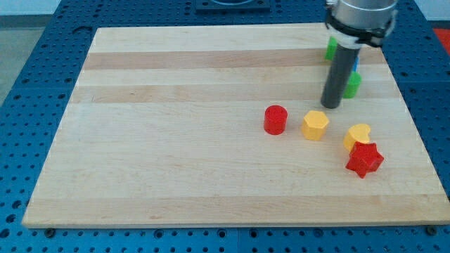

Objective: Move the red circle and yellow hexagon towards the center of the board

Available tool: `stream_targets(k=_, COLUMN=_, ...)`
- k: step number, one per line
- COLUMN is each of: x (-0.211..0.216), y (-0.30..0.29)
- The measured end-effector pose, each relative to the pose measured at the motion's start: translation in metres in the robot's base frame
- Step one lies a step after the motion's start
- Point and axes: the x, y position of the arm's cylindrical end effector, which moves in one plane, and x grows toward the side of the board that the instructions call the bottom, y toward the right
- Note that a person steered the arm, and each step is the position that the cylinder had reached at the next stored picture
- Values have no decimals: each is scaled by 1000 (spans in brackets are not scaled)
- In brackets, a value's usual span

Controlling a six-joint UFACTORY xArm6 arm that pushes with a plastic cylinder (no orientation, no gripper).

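Note:
The red circle (275, 119) stands on the wooden board (176, 140), right of the middle. The yellow hexagon (316, 125) stands just to its right, a small gap between them. My tip (330, 105) is at the end of the dark rod, just above and to the right of the yellow hexagon in the view, close to it but apart from it. The red circle lies further to the tip's left.
A yellow heart-like block (357, 135) and a red star (364, 159) touch each other at the view's right. Green blocks (352, 84) (329, 48) and a sliver of blue block (356, 65) sit behind the rod near the top right.

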Motion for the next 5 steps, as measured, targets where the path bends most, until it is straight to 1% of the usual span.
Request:
stream_targets(k=1, x=17, y=11)
stream_targets(k=2, x=39, y=-2)
stream_targets(k=3, x=51, y=-15)
stream_targets(k=5, x=51, y=-39)
